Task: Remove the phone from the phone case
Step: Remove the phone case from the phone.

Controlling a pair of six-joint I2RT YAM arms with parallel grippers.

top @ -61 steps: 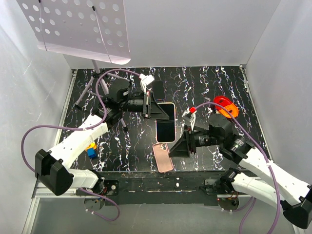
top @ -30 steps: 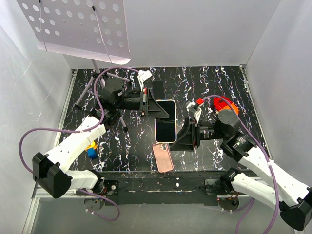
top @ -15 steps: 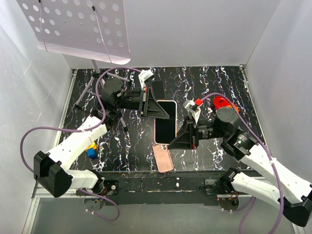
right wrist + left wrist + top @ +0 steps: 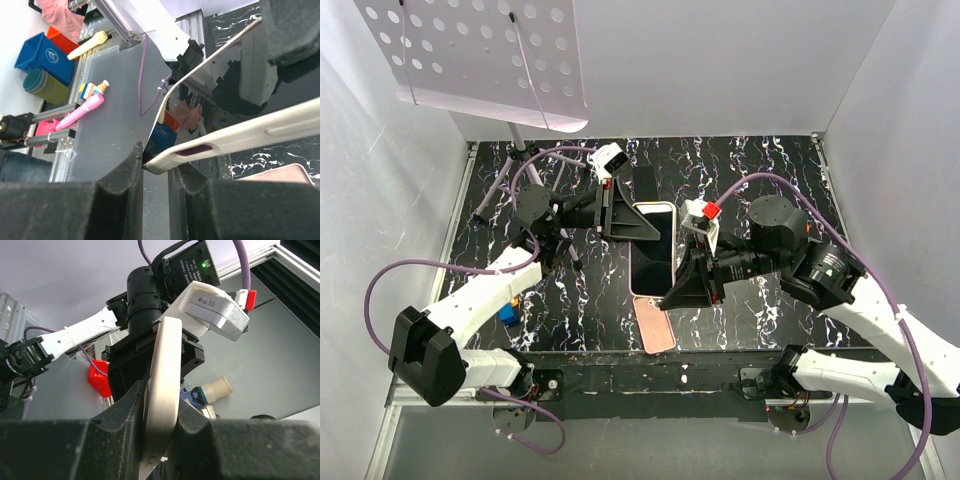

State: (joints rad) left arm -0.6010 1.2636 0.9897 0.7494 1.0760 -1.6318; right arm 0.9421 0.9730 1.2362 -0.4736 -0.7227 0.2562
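The phone (image 4: 651, 248), black screen with a cream rim, is held in the air between both grippers. My left gripper (image 4: 636, 222) is shut on its far end; in the left wrist view the cream edge (image 4: 163, 375) stands clamped between the fingers (image 4: 115, 440). My right gripper (image 4: 674, 290) is shut on its near end; in the right wrist view the phone's corner (image 4: 200, 149) sits between the fingers (image 4: 127, 185). The pink phone case (image 4: 656, 323) lies flat on the table below the phone, apart from it. It also shows in the right wrist view (image 4: 272, 175).
A tripod (image 4: 505, 175) carrying a white perforated board (image 4: 480, 60) stands at the back left. A small blue and yellow block (image 4: 507, 309) lies at the left by my left arm. White walls close in the black marbled table (image 4: 770, 165).
Both grippers have risen and shifted left with the phone between them. The phone is higher and further from the pink case, which has stayed on the table.
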